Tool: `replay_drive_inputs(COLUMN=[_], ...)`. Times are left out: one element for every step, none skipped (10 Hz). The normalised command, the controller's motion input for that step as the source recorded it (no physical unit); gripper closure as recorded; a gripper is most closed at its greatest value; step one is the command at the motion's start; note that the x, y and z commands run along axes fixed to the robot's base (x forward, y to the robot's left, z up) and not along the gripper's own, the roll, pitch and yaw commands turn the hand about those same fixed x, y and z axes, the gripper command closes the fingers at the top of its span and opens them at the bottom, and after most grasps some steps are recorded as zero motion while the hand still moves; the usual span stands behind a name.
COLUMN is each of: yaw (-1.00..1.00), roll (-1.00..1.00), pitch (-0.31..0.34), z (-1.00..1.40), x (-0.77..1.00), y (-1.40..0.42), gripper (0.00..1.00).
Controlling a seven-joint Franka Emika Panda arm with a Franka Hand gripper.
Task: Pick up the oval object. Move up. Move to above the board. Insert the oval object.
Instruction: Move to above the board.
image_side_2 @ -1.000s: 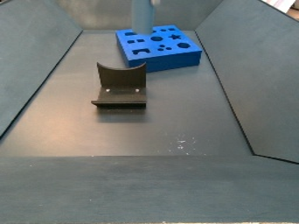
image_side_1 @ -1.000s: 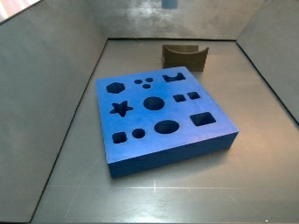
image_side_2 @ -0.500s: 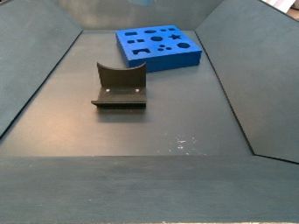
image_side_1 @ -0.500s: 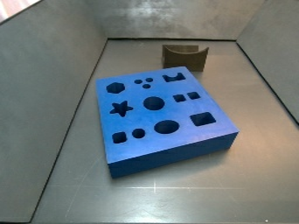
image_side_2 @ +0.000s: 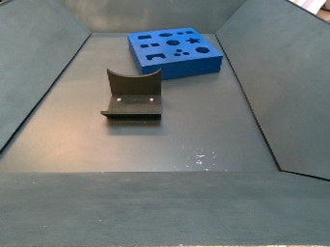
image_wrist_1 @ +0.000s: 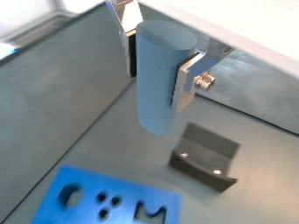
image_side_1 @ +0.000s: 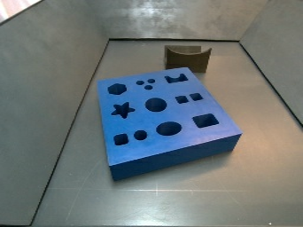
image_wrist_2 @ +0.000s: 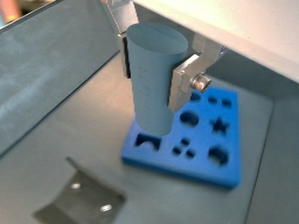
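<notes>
The gripper [image_wrist_1: 156, 54] is clamped tight on the oval object [image_wrist_1: 160, 79], one silver finger on each side. A second ago the peg's tip showed at the top of a side view; now both side views show only the board [image_side_1: 166, 120] and the fixture [image_side_2: 131, 94]. So the peg has gone up high. In a wrist view the board [image_wrist_2: 193, 136] lies far below. Next, I think, it must move over the board.
</notes>
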Motion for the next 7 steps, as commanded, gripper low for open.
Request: replay_drive_inputs(yaw=[0.80, 0.46, 0.33, 0.17, 0.07, 0.01, 0.01], roll=[0.04, 0.03, 0.03, 0.04, 0.03, 0.02, 0.02], pitch=[0.223, 0.144, 0.116, 0.077, 0.063, 0.063, 0.075], z=[0.15, 0.16, 0.16, 0.17, 0.18, 0.15, 0.13], x=[-0.18, -0.18, -0.17, -0.17, -0.16, -0.10, -0.07], y=[-1.00, -1.00, -1.00, -1.00, -1.00, -0.76, -0.60], gripper=[1.00, 1.00, 1.00, 1.00, 1.00, 1.00, 1.00])
